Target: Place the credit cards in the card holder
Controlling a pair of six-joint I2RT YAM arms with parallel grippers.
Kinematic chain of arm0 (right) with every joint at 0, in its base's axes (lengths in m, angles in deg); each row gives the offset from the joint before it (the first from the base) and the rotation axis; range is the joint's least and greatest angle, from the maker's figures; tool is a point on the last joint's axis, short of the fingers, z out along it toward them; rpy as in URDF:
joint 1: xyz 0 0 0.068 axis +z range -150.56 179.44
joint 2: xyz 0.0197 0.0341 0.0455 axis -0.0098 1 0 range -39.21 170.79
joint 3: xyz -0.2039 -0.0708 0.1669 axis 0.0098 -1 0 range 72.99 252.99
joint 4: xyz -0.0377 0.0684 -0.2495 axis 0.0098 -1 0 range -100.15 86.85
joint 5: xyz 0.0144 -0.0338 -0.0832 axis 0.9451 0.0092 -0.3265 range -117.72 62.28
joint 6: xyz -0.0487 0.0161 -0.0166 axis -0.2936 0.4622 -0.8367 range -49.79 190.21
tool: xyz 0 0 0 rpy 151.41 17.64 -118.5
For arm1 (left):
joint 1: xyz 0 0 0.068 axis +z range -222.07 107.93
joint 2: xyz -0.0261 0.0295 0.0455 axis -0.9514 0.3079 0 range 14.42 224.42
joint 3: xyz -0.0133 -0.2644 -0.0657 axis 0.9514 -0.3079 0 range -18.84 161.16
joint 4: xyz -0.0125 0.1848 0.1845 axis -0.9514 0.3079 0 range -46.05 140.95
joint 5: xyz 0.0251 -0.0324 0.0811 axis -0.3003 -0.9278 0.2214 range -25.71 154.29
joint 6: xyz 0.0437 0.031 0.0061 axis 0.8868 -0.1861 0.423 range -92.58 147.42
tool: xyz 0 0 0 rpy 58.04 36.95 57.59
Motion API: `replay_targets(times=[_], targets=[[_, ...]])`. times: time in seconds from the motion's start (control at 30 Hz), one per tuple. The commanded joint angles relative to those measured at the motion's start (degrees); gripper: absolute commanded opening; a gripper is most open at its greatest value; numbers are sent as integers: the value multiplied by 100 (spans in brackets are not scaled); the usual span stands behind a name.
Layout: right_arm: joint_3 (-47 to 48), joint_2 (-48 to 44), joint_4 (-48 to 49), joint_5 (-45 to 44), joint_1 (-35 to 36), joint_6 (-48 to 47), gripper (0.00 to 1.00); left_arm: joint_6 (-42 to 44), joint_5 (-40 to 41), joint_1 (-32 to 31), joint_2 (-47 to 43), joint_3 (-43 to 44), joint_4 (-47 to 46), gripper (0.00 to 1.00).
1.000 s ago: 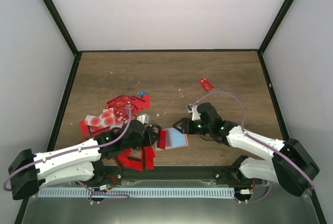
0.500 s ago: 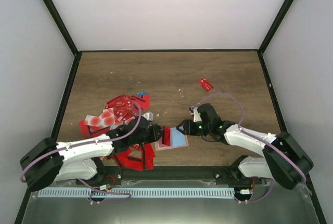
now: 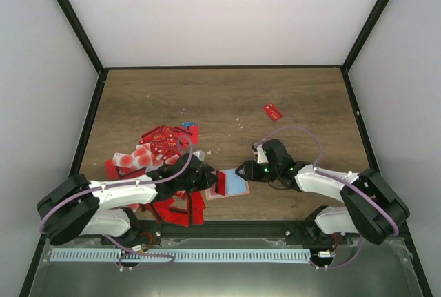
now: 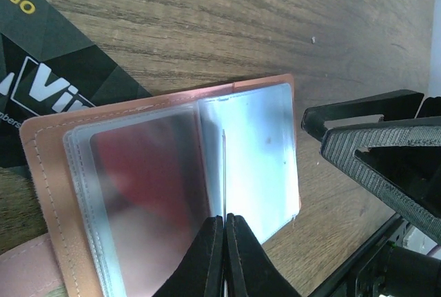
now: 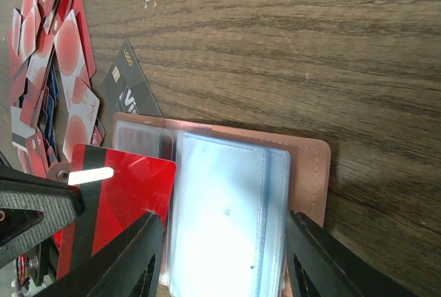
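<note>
The card holder (image 3: 234, 185) lies open on the wood, salmon cover down and light blue sleeves (image 5: 227, 207) up. My left gripper (image 3: 213, 181) is shut on a red credit card (image 5: 117, 207), which is seen edge-on (image 4: 224, 166) in the left wrist view. The card stands upright over the holder's (image 4: 172, 173) middle fold. My right gripper (image 5: 231, 262) is open and low over the holder's right side, with one finger on either side of the blue sleeves. More credit cards (image 3: 155, 149) lie heaped at the left.
A black card (image 5: 131, 90) lies partly under the holder's far-left corner. One red card (image 3: 273, 111) lies alone at the back right. Red cards lie near the front edge by the left arm. Small white crumbs dot the wood.
My left gripper has carried the red card to the right, up against the holder's sleeves. The right gripper has shifted slightly right and lower over the holder.
</note>
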Motion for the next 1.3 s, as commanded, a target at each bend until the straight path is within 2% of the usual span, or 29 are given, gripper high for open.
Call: replay_targets(times=[0.0,0.77,1.27], targets=[[-89,79,221,94,-59,-86,51,-16,-147,34,170,4,-242,4],[-250,305,466,315,-63,-7,49,45,-197,45,620,137,-434,4],[-286,-122,-115,233,-63,-100,49,171,-143,68,1088,346,-524,4]])
